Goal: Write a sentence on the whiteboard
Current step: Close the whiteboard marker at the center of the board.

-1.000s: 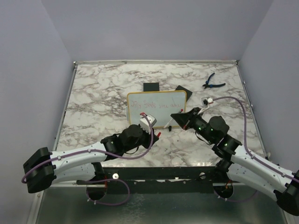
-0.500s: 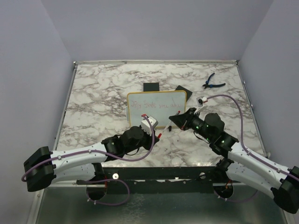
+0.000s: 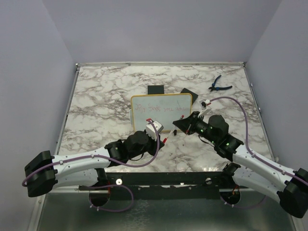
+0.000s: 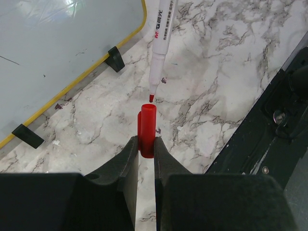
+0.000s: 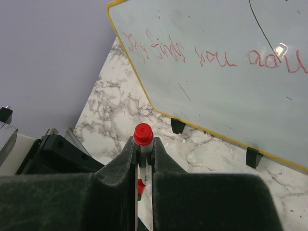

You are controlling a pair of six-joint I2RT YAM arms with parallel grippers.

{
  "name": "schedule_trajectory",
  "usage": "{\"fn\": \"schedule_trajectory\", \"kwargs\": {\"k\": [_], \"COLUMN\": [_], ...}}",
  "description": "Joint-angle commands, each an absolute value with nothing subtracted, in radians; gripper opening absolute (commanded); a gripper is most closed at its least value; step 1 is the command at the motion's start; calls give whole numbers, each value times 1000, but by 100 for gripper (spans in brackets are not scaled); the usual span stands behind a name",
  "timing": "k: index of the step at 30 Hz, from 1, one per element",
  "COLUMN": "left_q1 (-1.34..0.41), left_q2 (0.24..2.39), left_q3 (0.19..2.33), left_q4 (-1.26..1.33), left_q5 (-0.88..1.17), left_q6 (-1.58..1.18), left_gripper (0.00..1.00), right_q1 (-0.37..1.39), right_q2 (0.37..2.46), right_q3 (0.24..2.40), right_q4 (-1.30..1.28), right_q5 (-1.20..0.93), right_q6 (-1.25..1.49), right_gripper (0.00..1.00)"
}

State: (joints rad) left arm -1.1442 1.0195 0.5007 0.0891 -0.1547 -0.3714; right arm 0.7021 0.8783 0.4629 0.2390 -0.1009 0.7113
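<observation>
Left pincer (image 4: 145, 144) is clamped on a red cap (image 4: 147, 126), its open mouth facing away from the fingers. Straight ahead, a white marker (image 4: 162, 43) aims its red tip at that mouth, just short of it and not touching. There's a red logo and small black print along the barrel, too fine to read. Right pincer (image 5: 143, 147) is squeezed on the marker's barrel. Just beyond both pincers sits the whiteboard (image 5: 207, 96), long side running left to right. The sentence (image 5: 211, 54) follows that length in red, with only "you" legible.
</observation>
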Motion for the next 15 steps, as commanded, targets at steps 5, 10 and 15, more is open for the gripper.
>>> {"fn": "schedule_trajectory", "kwargs": {"k": [5,10,15], "left_q1": [-1158,-1161,-1162], "left_q2": [1023,1022,1025], "left_q3": [511,512,515], "left_q4": [113,112,113], "left_q5": [-181,-181,-187], "left_q6": [-353,-350,-349], "left_gripper": [0,0,0], "right_q1": [685,683,681], "right_q2": [872,874,885], "right_q3": [479,477,470], "right_q4": [256,264,290], "right_q5": [-134,-145,-172], "right_q6": [724,727,738], "right_gripper": [1,1,1]}}
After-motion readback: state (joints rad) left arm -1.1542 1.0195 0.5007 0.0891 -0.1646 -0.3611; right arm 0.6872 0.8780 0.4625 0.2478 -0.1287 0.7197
